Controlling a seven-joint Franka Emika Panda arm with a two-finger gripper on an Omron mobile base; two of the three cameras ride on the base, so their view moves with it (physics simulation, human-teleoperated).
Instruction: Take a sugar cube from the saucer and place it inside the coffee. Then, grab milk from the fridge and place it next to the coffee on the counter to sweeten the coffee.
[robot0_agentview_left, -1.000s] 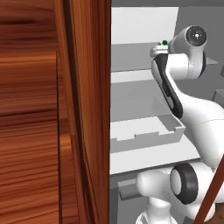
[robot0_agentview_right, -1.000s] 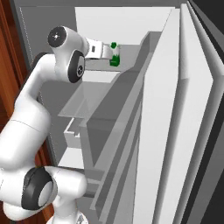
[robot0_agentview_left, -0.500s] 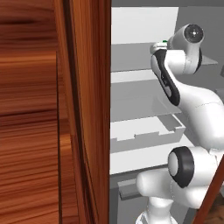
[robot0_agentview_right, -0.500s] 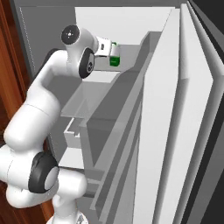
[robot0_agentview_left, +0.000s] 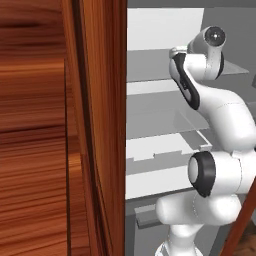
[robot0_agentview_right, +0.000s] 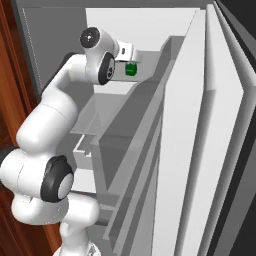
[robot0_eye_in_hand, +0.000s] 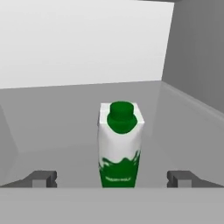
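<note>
The fridge (robot0_agentview_right: 200, 150) stands open beside a wooden cabinet (robot0_agentview_left: 60, 150). On a pale upper shelf (robot0_eye_in_hand: 65, 118) the milk (robot0_eye_in_hand: 120, 146) stands upright, green cap up, long axis vertical. The pincer (robot0_eye_in_hand: 113, 179) is spread wide, its fingertips (robot0_eye_in_hand: 41, 178) flanking the carton without touching.

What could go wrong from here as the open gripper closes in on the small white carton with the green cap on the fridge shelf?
1. The small white carton with the green cap stands upright and free on the pale grey fridge shelf; a fingertip striking it could tip it over.
2. The two-finger gripper is open with the carton centred ahead; closing too early would likely catch only its front edge or push it deeper.
</note>
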